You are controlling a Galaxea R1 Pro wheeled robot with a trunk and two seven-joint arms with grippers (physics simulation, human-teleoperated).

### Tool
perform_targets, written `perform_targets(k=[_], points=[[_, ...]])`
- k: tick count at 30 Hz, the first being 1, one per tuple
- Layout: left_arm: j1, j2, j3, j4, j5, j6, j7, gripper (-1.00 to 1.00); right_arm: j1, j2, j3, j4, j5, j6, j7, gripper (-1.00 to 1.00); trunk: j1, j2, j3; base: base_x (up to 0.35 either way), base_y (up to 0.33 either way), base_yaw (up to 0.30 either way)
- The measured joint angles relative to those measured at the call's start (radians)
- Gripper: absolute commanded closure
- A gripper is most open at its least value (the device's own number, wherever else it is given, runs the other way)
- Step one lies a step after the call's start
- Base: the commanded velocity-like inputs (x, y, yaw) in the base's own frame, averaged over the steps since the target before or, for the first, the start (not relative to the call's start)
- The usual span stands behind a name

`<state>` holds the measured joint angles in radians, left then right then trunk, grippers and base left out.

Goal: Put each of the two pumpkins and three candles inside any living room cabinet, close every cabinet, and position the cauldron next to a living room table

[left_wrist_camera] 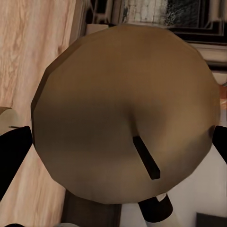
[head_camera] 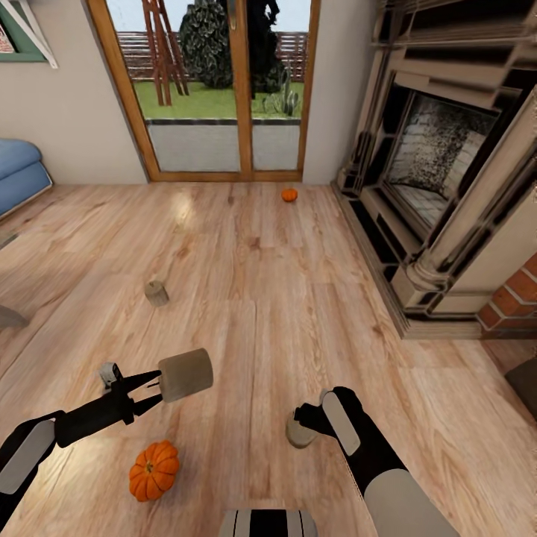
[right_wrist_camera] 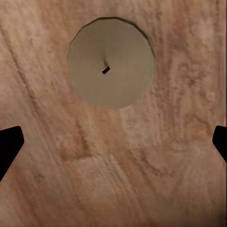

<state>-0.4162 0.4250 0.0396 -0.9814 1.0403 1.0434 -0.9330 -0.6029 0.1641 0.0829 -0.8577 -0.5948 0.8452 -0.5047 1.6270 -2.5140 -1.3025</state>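
Observation:
My left gripper [head_camera: 154,388] is shut on a grey-tan candle [head_camera: 185,374], held on its side above the floor; in the left wrist view the candle's wick end [left_wrist_camera: 125,113] is close up between the fingertips [left_wrist_camera: 13,151]. My right gripper [head_camera: 304,415] hangs open over a second candle [head_camera: 298,435] standing on the floor, and that candle [right_wrist_camera: 111,61] lies ahead of the open fingertips [right_wrist_camera: 9,146]. A third candle [head_camera: 156,292] stands farther out. One pumpkin [head_camera: 154,470] sits under my left arm, another pumpkin [head_camera: 289,195] near the glass door. The cabinet and cauldron are out of view.
A large stone fireplace [head_camera: 440,186] with a raised hearth fills the right side. Wood-framed glass doors [head_camera: 224,89] stand at the back. A blue sofa [head_camera: 19,175] edges in at the left. Open wood floor [head_camera: 246,276] lies between.

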Motion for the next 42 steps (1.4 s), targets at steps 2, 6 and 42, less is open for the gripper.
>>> perform_targets(k=[2,6,42], points=[[0.000,0.001,0.000,0.000,0.001,0.001,0.000,1.00,0.000,0.001,0.000,0.000,0.000,0.000,0.000,-1.00,0.000,0.000,0.001,0.010,-0.161,0.130],[0.000,0.003,-0.001,0.000,0.005,0.003,0.000,1.00,0.000,0.002,0.000,-0.001,0.000,0.000,0.000,-1.00,0.000,0.000,0.003,0.002,-0.039,0.107],[0.000,0.004,-0.001,0.000,0.005,0.002,0.001,1.00,0.000,0.008,0.009,0.003,0.011,-0.034,0.000,-1.00,0.002,-0.001,-0.015,0.072,-0.033,0.037]])
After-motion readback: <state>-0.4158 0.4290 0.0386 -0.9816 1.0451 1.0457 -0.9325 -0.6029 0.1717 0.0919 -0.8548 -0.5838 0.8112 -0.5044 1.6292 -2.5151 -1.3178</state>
